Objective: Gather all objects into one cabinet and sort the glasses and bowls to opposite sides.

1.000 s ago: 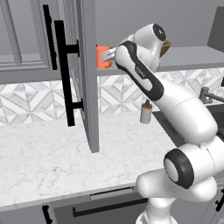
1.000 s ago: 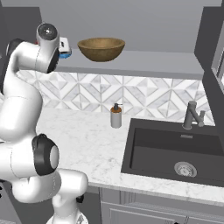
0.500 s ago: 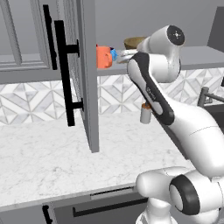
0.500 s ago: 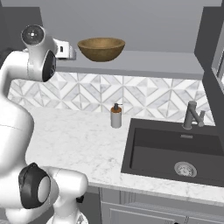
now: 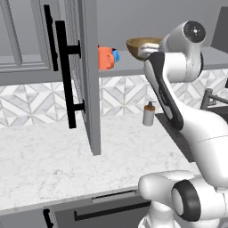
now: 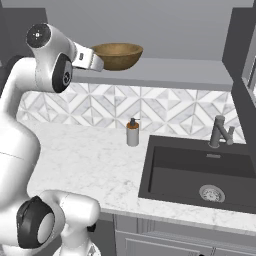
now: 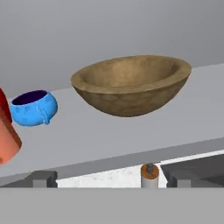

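Wooden bowl (image 7: 131,85): wide, shallow, brown. It is seen upright on the grey cabinet shelf (image 7: 131,131), directly ahead of the gripper (image 7: 107,179) in the hand view. In the right base view the bowl (image 6: 117,54) is seen just beyond the white hand (image 6: 87,57).

Blue mug (image 7: 34,108): squat, rounded, handle turned toward the camera. It is set upright on the same shelf, apart from the bowl. In the left base view the blue mug (image 5: 116,55) is partly hidden behind the orange mug (image 5: 106,58).

Orange mug (image 7: 8,140): placed at the edge of the hand view, cut off by the frame, nearer the camera than the blue mug. A sliver of red is seen behind it; what that is cannot be told.

Cabinet door (image 5: 84,75): grey, swung open, fitted with a long black bar handle (image 5: 64,75).

Jaws: spread wide, with nothing held between them; the two fingertips (image 7: 41,178) are shown far apart at the shelf's front edge.

Soap dispenser (image 6: 132,132): found standing on the marble surface (image 6: 90,160), left of the dark sink (image 6: 200,170).
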